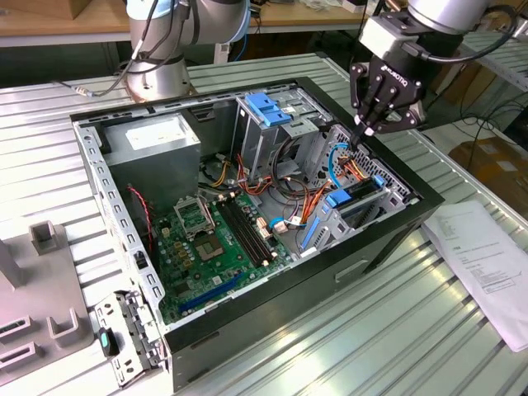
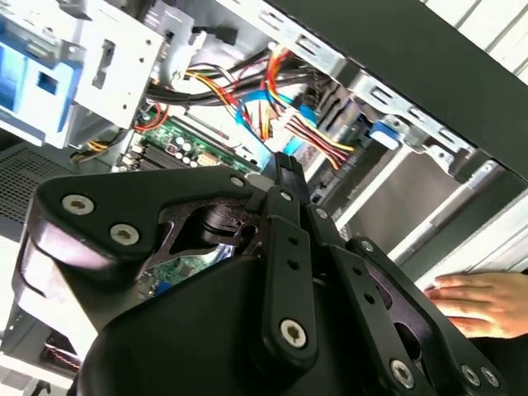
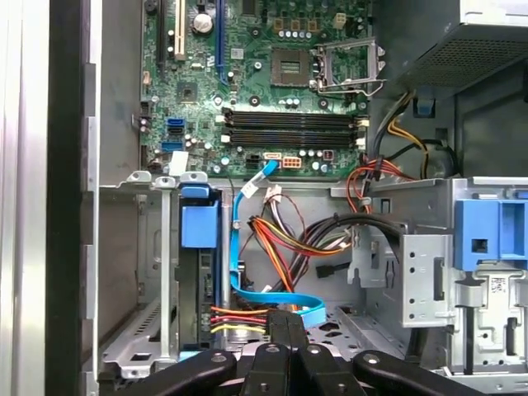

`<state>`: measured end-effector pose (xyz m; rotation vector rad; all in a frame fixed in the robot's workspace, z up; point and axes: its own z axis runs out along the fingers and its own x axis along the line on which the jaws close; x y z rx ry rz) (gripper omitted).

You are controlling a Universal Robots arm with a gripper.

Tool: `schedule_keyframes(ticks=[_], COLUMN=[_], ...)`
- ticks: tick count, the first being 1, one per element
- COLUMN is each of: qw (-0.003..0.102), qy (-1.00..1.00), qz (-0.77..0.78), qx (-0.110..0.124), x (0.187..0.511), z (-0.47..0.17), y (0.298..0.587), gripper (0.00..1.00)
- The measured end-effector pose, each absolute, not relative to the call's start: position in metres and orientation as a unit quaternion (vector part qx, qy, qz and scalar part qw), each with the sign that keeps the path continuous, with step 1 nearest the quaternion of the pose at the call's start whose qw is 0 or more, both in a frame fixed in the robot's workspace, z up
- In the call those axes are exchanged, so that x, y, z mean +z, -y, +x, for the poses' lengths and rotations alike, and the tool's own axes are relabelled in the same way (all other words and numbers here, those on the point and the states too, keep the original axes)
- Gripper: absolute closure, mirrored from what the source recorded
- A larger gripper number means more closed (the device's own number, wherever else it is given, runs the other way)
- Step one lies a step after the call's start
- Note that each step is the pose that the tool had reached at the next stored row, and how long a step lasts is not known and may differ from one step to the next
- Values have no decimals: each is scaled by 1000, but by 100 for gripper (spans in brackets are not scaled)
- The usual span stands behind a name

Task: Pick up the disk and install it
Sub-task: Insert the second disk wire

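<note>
The disk (image 1: 361,193) sits in the metal drive cage (image 1: 388,202) at the exterior view's right end of the open computer case, its blue side rail (image 1: 339,198) showing. In the first wrist view the disk (image 3: 204,289) is edge-on below its blue rail tab (image 3: 198,216). My gripper (image 1: 363,132) hangs just above the cables behind that cage. Its fingers are shut together, their tips (image 3: 287,320) next to the end of a flat blue cable (image 3: 272,293) and a red-yellow wire bundle (image 3: 239,318). I cannot tell if they pinch anything. In the second wrist view the gripper (image 2: 285,161) points into the cables.
The case holds a green motherboard (image 1: 210,239), a grey power-supply box (image 1: 157,136) and a tall cage with a blue latch (image 1: 268,107). A person's hand (image 2: 478,301) rests outside the case. Paper sheets (image 1: 487,256) lie at the exterior view's right, grey fixtures (image 1: 37,305) at its left.
</note>
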<state>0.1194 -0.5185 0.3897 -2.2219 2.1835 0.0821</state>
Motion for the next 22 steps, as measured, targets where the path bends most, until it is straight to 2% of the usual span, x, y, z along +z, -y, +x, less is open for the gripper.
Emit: schedule_keyframes(ticks=[8, 10, 11, 12, 22], qw=[9, 9, 9, 8, -9], qy=[-699, -699, -699, -699, -700], qz=[-714, -714, -714, -714, -714], qx=[21, 20, 20, 18, -2], x=[389, 388, 388, 388, 383], z=[118, 118, 118, 118, 118], y=[515, 515, 514, 514, 502], gripper=[89, 76, 76, 70, 70])
